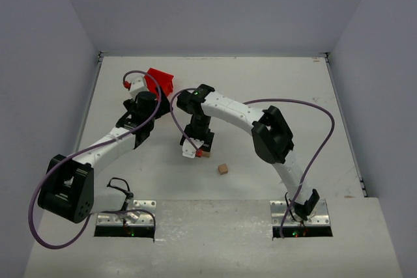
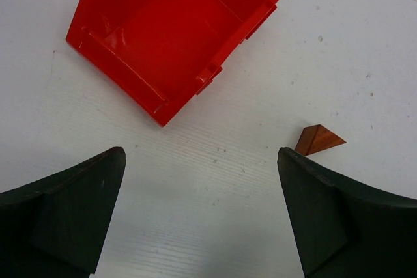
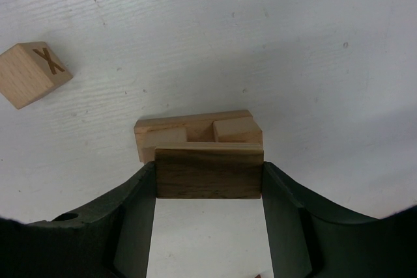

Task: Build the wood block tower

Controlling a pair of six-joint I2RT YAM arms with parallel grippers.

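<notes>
In the right wrist view my right gripper (image 3: 208, 175) is shut on a darker brown wooden slab (image 3: 208, 172), with both fingers against its ends. The slab is held level right at the near edge of two pale cubes (image 3: 234, 128) that sit side by side on a tan base slab (image 3: 151, 125). I cannot tell whether it touches them. A loose cube marked X (image 3: 32, 73) lies to the left, and it also shows in the top view (image 1: 223, 169). My left gripper (image 2: 201, 161) is open and empty over bare table. The reddish-brown wedge (image 2: 319, 139) lies just beyond its right finger.
The red plastic bin (image 2: 176, 24) lies empty ahead of the left gripper, at the back left of the table (image 1: 161, 81). In the top view the right gripper (image 1: 201, 148) is at the table's middle and the left gripper (image 1: 135, 88) is next to the bin. Purple cables loop over both arms.
</notes>
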